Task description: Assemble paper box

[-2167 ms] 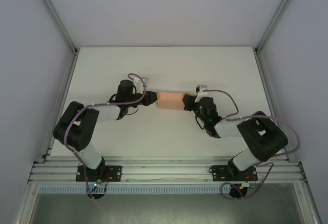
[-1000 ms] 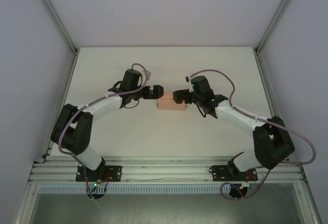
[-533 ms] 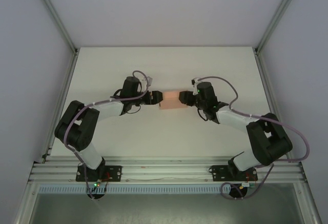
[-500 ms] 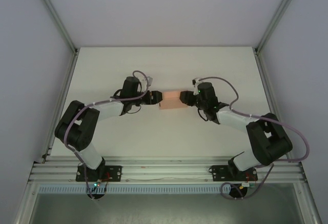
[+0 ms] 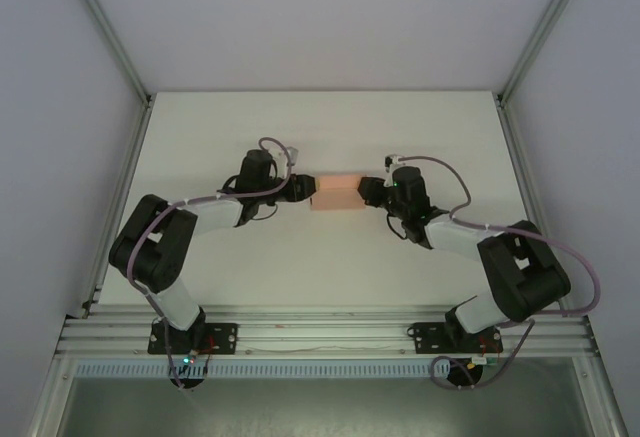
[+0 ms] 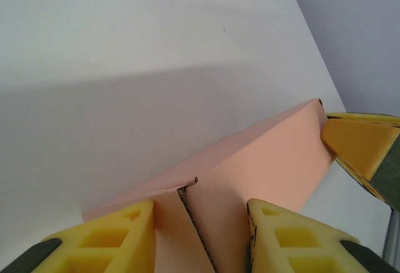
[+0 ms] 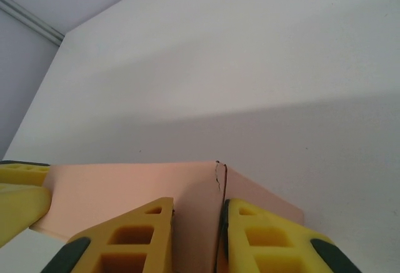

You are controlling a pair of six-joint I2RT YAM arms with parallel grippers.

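The paper box (image 5: 335, 193) is a small salmon-pink rectangular box lying at the middle of the white table. My left gripper (image 5: 306, 188) holds its left end and my right gripper (image 5: 366, 193) holds its right end. In the left wrist view the box (image 6: 269, 154) runs away from the yellow fingers (image 6: 103, 238), which press on its end flap and its side; the gripper (image 6: 200, 207) is shut on it. In the right wrist view the gripper (image 7: 197, 204) pinches a narrow end part of the box (image 7: 119, 185), beside a dark seam.
The white table (image 5: 400, 127) is bounded by grey walls at left, right and back. An aluminium rail (image 5: 320, 337) with both arm bases runs along the near edge. The opposite gripper's yellow finger (image 6: 359, 145) shows at the box's far end.
Both grippers stood open at the box's ends a second ago. They have closed onto those ends. The box has stayed in about the same place.
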